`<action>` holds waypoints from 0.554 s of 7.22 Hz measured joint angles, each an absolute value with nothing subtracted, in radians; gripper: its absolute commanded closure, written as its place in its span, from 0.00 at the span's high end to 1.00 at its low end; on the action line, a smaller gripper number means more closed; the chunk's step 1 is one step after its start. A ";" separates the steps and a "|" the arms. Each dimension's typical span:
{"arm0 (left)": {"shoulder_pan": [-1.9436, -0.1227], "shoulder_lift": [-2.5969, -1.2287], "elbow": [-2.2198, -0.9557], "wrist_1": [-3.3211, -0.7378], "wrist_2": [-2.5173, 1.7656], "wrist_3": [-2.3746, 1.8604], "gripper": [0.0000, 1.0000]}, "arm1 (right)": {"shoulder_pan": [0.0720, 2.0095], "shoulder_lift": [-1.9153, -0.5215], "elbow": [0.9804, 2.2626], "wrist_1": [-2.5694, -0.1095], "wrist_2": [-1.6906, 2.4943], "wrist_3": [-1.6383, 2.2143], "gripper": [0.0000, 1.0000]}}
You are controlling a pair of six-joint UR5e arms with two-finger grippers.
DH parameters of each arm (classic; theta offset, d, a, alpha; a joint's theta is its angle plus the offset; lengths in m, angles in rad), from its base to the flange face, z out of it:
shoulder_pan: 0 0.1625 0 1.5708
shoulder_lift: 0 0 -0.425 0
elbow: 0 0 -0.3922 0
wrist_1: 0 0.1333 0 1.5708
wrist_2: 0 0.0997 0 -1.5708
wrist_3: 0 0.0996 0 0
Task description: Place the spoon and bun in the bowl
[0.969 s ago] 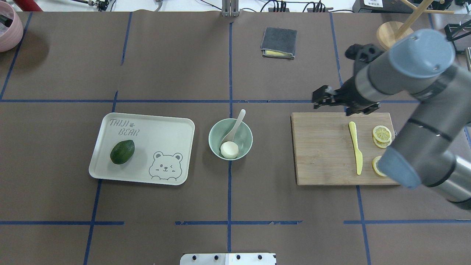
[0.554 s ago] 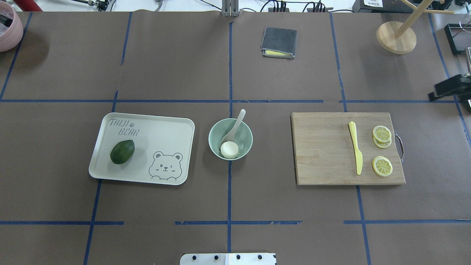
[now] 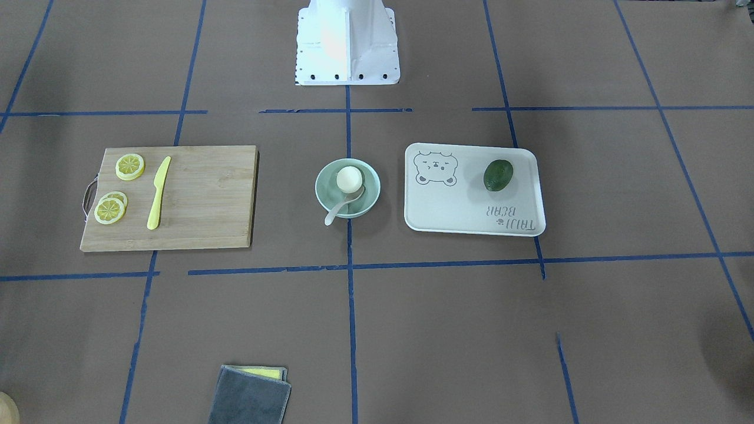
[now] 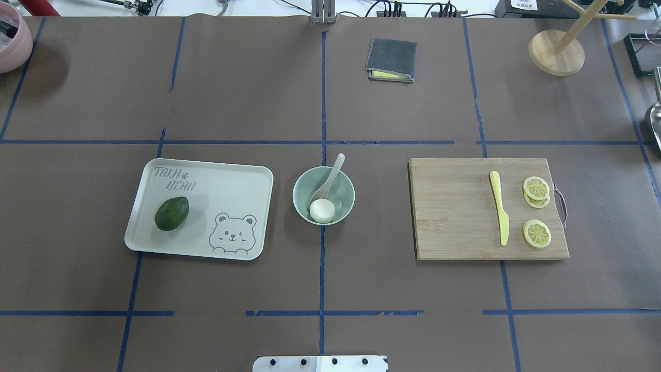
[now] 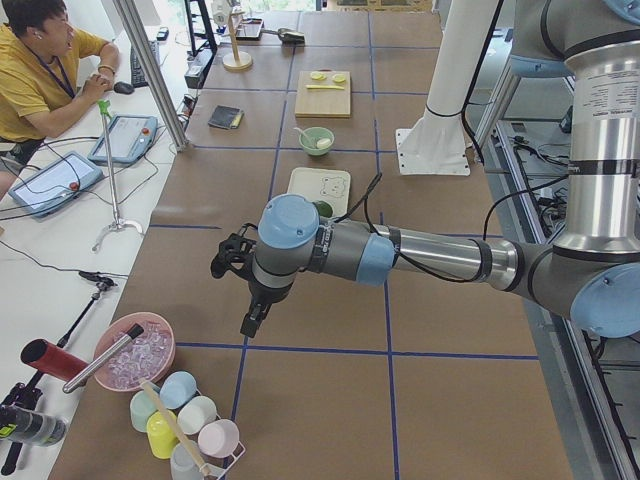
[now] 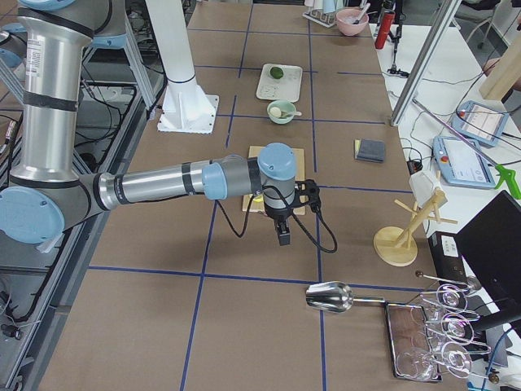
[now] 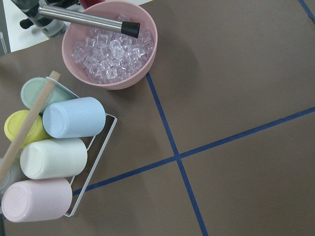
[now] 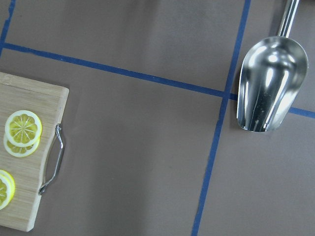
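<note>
The pale mint-green bowl (image 4: 347,188) stands at the table's middle. The white bun (image 4: 322,211) lies inside it at the near side. The cream spoon (image 4: 330,178) rests with its scoop in the bowl and its handle over the far rim. The front-facing view shows the same bowl (image 3: 372,194), bun (image 3: 349,178) and spoon (image 3: 339,212). My left gripper (image 5: 250,320) hangs far off at the table's left end. My right gripper (image 6: 283,235) hangs beyond the cutting board at the right end. Both show only in side views, so I cannot tell if they are open.
A cream tray (image 4: 227,191) with a dark green avocado (image 4: 171,213) lies left of the bowl. A wooden cutting board (image 4: 454,212) with a yellow knife (image 4: 499,207) and lemon slices (image 4: 536,187) lies right. A pink ice bowl (image 7: 110,46), a metal scoop (image 8: 270,91) and a grey cloth (image 4: 391,59) are nearby.
My right arm has pulled away from over the cutting board to the right and left the overhead view. The bowl, bun and spoon have not moved.
</note>
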State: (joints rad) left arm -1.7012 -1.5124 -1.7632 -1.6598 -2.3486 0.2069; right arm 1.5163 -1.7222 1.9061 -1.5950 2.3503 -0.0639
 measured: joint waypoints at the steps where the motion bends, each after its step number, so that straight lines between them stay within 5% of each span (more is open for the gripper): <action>1: -1.686 -1.512 -1.753 -1.611 -2.351 0.192 1.00 | 1.525 -1.712 1.890 -1.606 2.335 -0.079 1.00; 4: -1.538 -1.505 -1.717 -1.568 -2.352 0.117 1.00 | 1.521 -1.700 1.869 -1.614 2.301 -0.084 1.00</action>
